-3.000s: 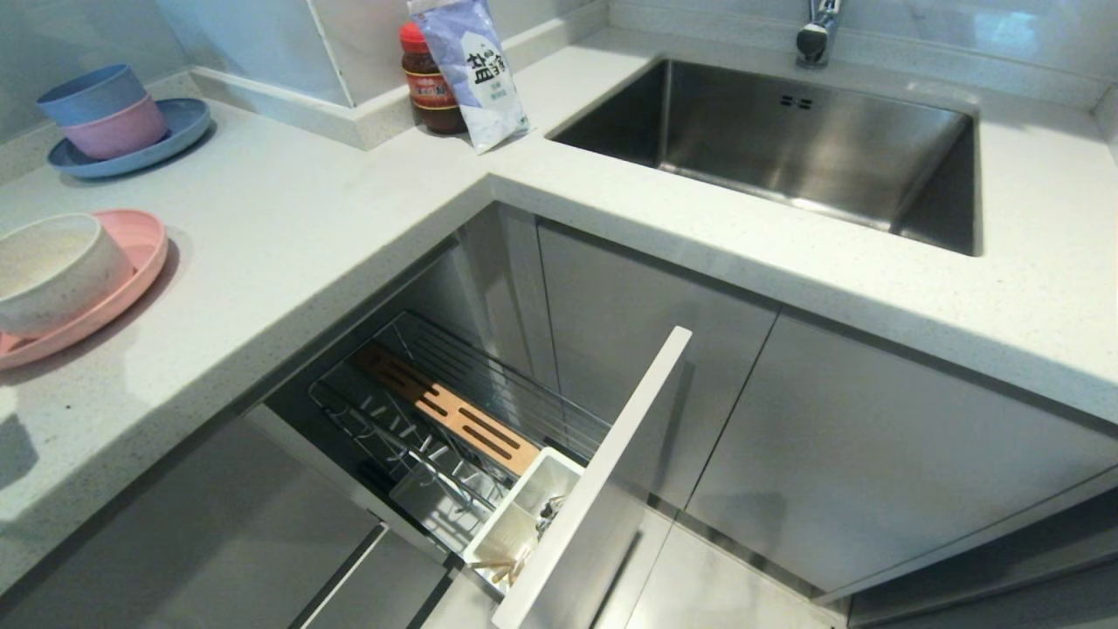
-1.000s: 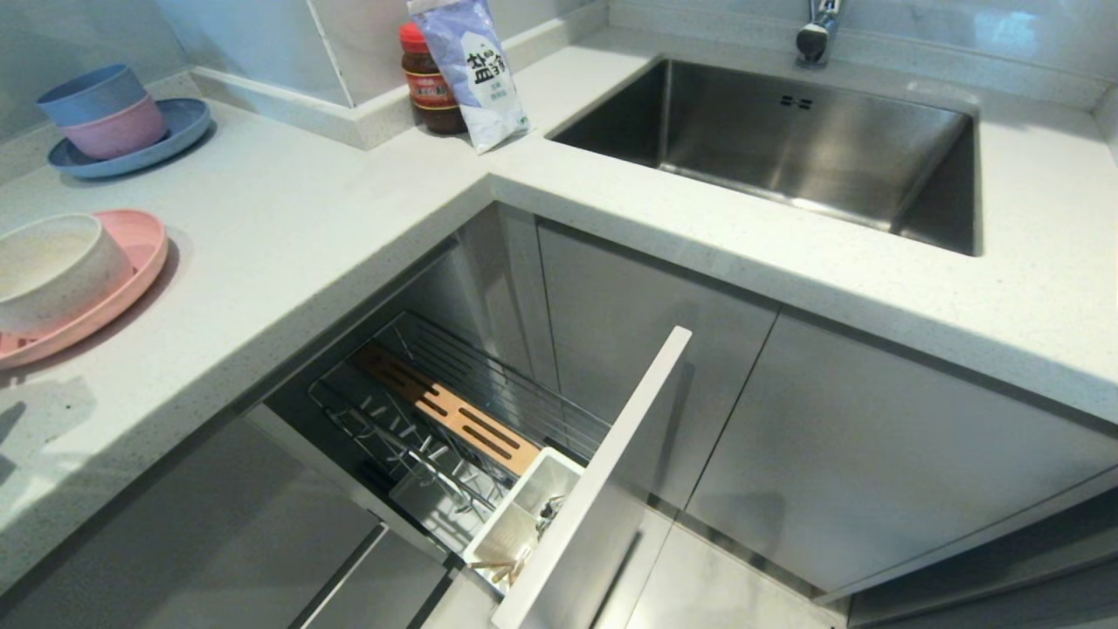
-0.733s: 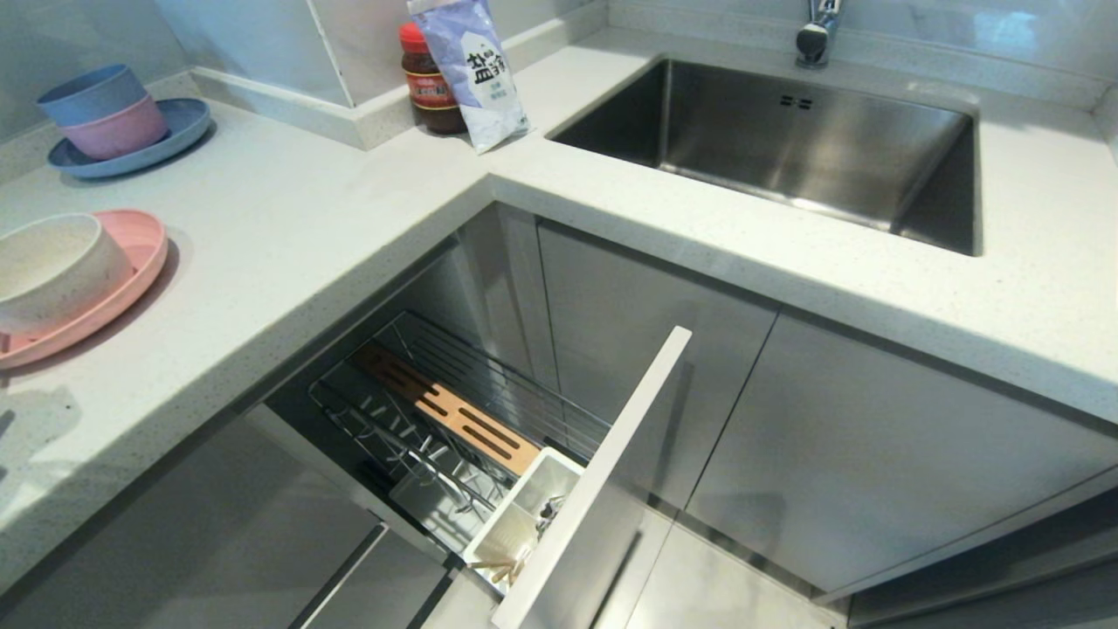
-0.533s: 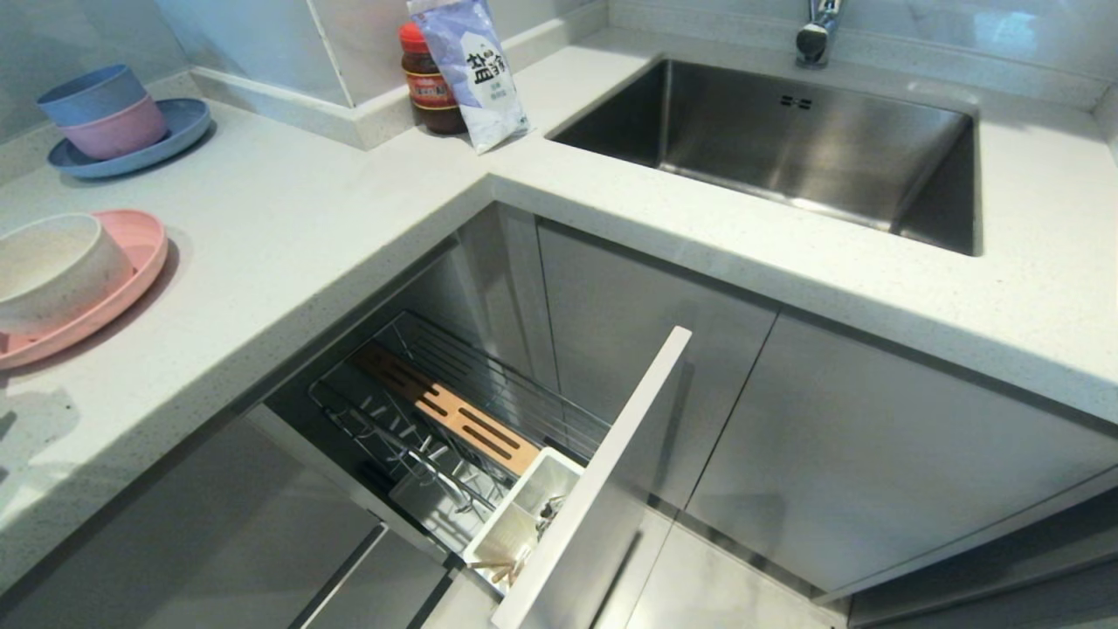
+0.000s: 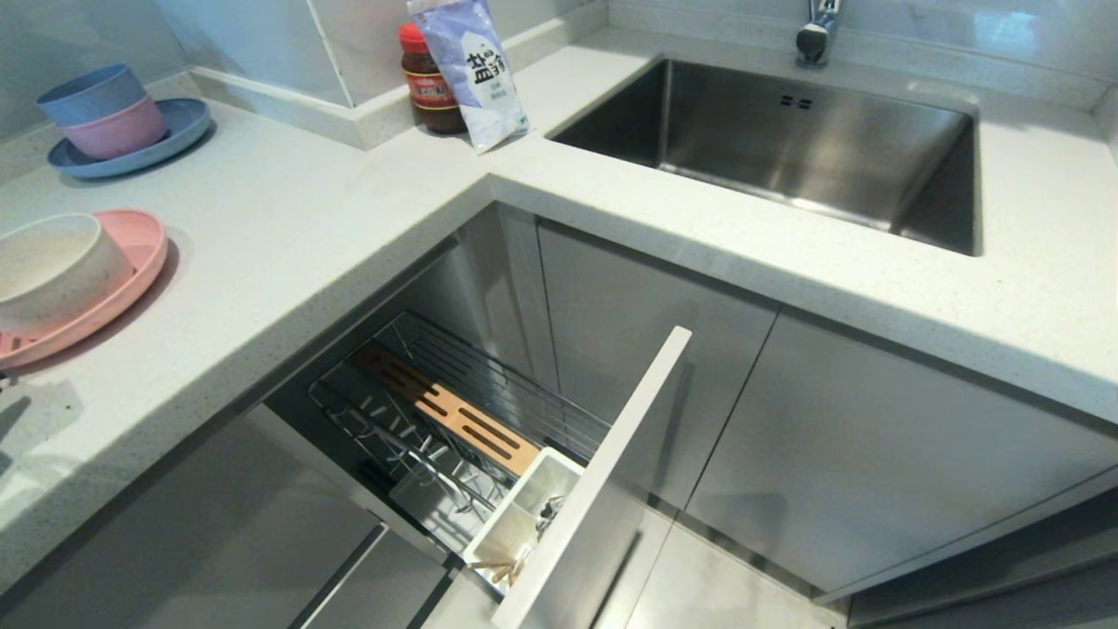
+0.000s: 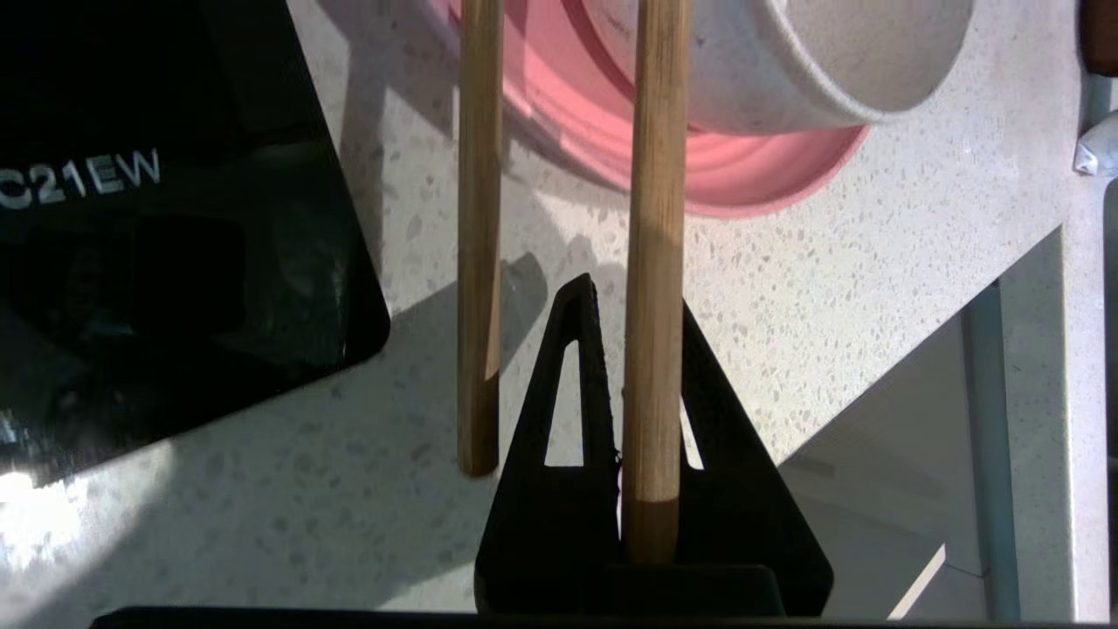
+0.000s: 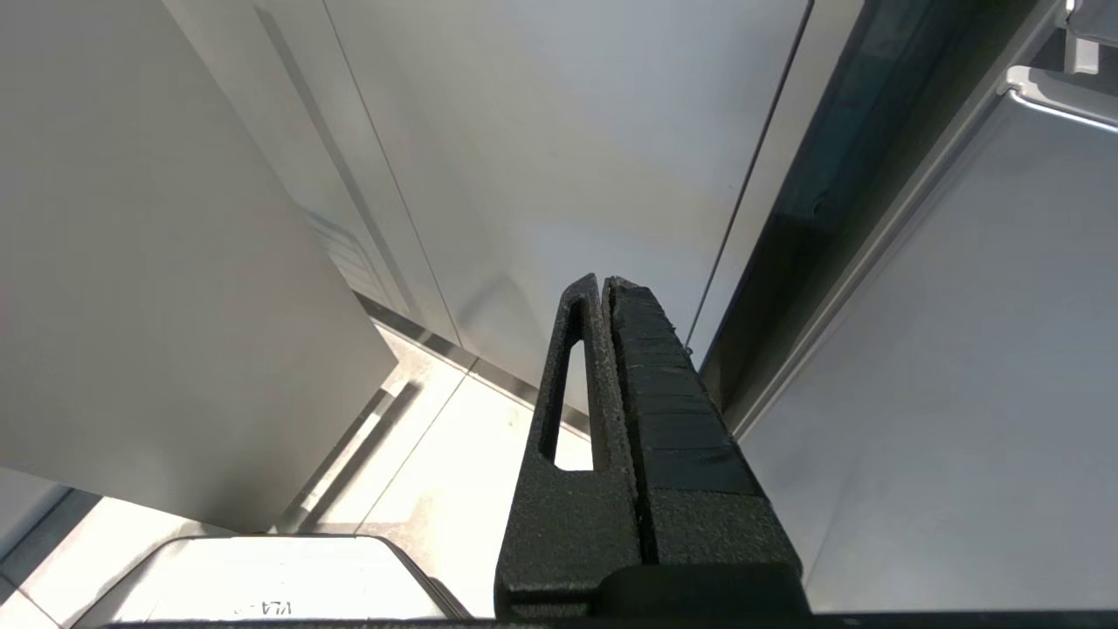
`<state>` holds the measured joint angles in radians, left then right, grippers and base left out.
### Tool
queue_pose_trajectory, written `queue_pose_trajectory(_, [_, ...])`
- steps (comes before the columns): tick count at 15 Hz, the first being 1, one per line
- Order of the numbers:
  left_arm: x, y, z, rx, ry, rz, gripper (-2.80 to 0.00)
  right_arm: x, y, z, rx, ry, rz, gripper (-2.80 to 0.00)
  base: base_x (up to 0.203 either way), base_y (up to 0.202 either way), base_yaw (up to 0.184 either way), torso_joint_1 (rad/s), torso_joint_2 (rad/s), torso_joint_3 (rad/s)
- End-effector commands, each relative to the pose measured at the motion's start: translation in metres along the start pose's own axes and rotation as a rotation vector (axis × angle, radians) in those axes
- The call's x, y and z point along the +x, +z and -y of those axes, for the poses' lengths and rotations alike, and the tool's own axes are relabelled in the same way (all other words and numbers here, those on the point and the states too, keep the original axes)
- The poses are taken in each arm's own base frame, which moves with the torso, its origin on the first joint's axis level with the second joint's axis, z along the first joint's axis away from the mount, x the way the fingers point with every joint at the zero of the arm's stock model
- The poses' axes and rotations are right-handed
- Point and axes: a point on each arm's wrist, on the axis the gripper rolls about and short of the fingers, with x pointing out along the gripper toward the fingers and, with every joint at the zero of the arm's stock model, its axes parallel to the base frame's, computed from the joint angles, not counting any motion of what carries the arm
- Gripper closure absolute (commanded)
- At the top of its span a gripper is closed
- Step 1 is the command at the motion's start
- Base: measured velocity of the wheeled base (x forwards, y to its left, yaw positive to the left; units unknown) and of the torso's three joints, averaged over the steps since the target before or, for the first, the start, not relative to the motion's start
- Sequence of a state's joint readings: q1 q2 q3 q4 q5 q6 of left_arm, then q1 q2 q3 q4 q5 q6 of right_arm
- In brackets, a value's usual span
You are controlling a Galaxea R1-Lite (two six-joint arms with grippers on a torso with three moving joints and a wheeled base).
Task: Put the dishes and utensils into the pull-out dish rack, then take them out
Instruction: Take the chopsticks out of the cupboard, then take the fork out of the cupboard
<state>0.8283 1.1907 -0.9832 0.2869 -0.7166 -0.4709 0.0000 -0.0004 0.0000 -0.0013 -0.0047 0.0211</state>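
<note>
Left gripper (image 6: 624,367) clamped on the chopsticks (image 6: 653,262) — black fingers pinched together on one stick, the second stick alongside and slightly apart. Held over the speckled countertop (image 6: 830,288), tips reaching across the pink plate (image 6: 742,179) and off-white bowl (image 6: 786,61) at the top of the left wrist view. Bowl sat on the plate at far left of the head view. Pull-out dish rack (image 5: 454,419) stood open at lower centre, its white cutlery cup (image 5: 515,515) against the front panel. Right gripper (image 7: 607,367) parked beside cabinet doors — fingers pressed together, empty.
</note>
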Motion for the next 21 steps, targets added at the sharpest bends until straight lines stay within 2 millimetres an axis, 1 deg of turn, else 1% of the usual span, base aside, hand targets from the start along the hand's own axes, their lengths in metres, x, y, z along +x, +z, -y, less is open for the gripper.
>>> queue_pose_trajectory(1, [0.0059, 0.0037, -0.0037, -0.008, -0.002, -0.006, 0.0, -0.0001, -0.0005, 0.0, 0.0, 0.0, 0.001, 0.0, 0.0, 0.0, 0.0, 0.0, 0.0, 0.0])
queue_pose_trajectory(13, [0.012, 0.0064, -0.0083, -0.016, 0.002, -0.016, 0.0, -0.0001, -0.0005, 0.0, 0.0, 0.0, 0.001, 0.0, 0.0, 0.0, 0.0, 0.0, 0.0, 0.0])
queue_pose_trajectory(21, [0.0107, 0.0069, -0.0068, -0.006, -0.003, -0.007, 0.0, -0.0001, -0.0005, 0.0, 0.0, 0.0, 0.001, 0.0, 0.0, 0.0, 0.0, 0.0, 0.0, 0.0])
